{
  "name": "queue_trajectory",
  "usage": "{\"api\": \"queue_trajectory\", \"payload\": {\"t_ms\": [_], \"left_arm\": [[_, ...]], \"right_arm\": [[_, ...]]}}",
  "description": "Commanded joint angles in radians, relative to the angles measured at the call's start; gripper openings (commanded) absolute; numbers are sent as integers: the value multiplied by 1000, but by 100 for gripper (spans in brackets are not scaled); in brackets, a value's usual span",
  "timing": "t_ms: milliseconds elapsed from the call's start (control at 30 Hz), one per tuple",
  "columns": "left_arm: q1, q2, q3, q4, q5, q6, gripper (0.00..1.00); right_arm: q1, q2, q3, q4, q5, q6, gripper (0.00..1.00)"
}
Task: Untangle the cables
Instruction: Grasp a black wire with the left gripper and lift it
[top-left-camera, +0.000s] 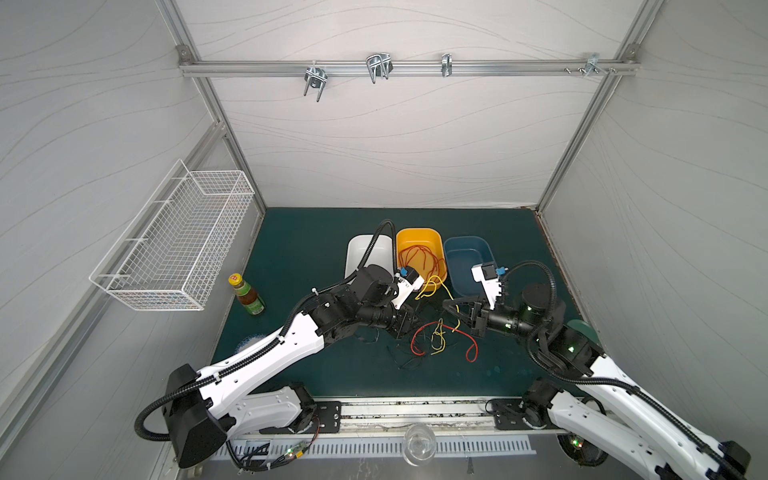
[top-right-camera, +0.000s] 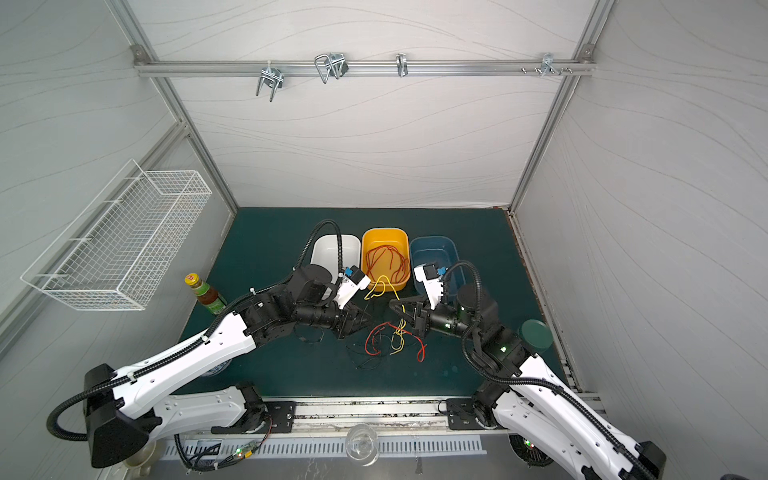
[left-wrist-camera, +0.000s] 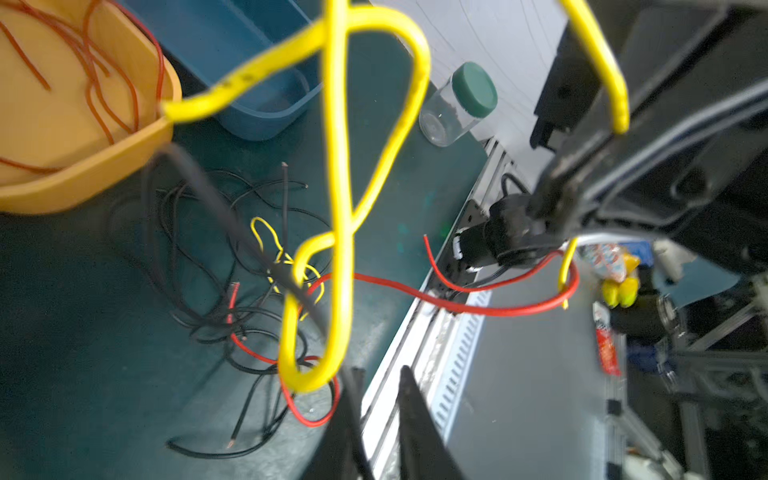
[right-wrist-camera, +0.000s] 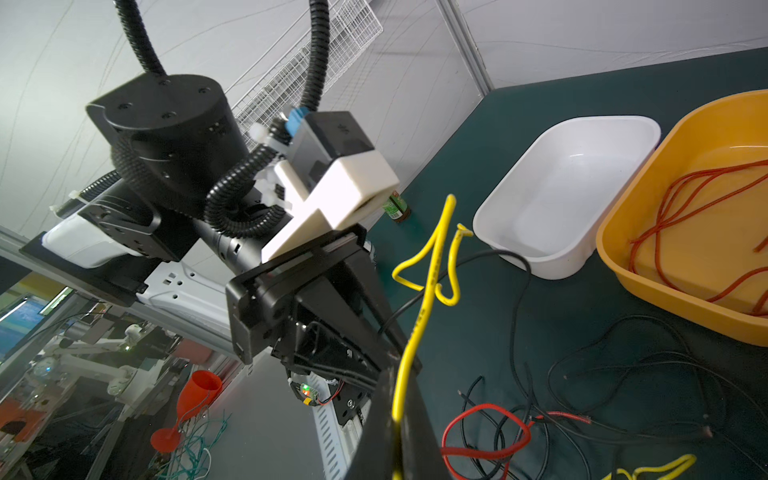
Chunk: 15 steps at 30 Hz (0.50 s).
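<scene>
The right gripper (top-left-camera: 445, 305) is closed on the yellow cable (left-wrist-camera: 337, 166), in front of the orange tub (top-left-camera: 417, 230) and off its near right corner. From the jaws the cable climbs and bends into a raised loop. In both top views that loop overlaps the tub's near rim, but whether it touches the rim cannot be told. Below the jaws the same cable drops into the tangle.

The left gripper (right-wrist-camera: 401, 353) sits in front of the tub's near left corner, tips facing the right gripper with the yellow loop between them. Its fingers (left-wrist-camera: 415, 415) are drawn narrow. A black cable (right-wrist-camera: 490, 252) runs in between them and looks pinched there. It arcs up and comes back down into the tangle. The white tub (right-wrist-camera: 569, 270) stands beside the orange one.

The rest of the cables (top-left-camera: 436, 338) lie knotted on the mat (top-left-camera: 311, 257), farther in front of the orange tub than both grippers and below the gap between them. A red cable (right-wrist-camera: 482, 408) arcs through the knot with black strands spreading around it. A dark red coil (top-left-camera: 419, 257) lies inside the orange tub, apart from the tangle.
</scene>
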Motion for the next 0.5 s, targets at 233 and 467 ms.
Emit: {"api": "queue_trajectory", "payload": {"t_ms": [233,467], "left_arm": [[-4,-117,69,-108,4,25,0],[-3,-233,131,-151,-60,11,0]], "right_arm": [[-46,4,-20,-94,236,65,0],[-124,60,-87,-87,238,149,0]]}}
